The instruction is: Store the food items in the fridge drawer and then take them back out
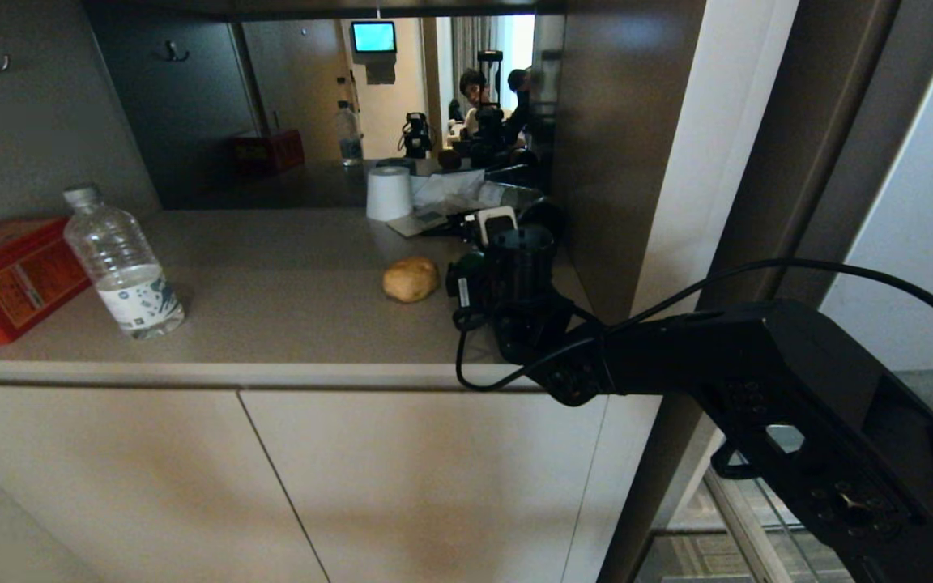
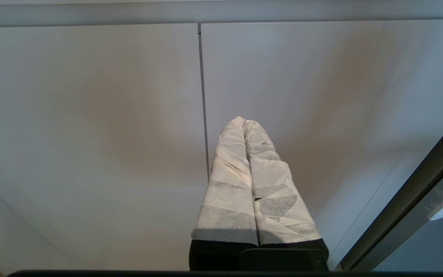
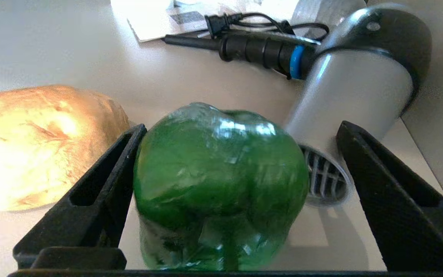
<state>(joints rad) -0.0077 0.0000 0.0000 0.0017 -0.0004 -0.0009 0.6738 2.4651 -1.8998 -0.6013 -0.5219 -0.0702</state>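
Up close from the right wrist we see the pepper [image 3: 221, 188] on the worktop [image 3: 52, 46] between our right hand's [image 3: 240, 161] wide-open fingers, potato [image 3: 40, 146] beside; overhead, the outstretched arm hides it.

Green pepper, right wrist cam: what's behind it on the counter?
Behind the green pepper: a silver hair dryer with black cord, and papers. The potato sits beside it. The dryer's grille is partly hidden behind the pepper, which sits between the open right gripper fingers.
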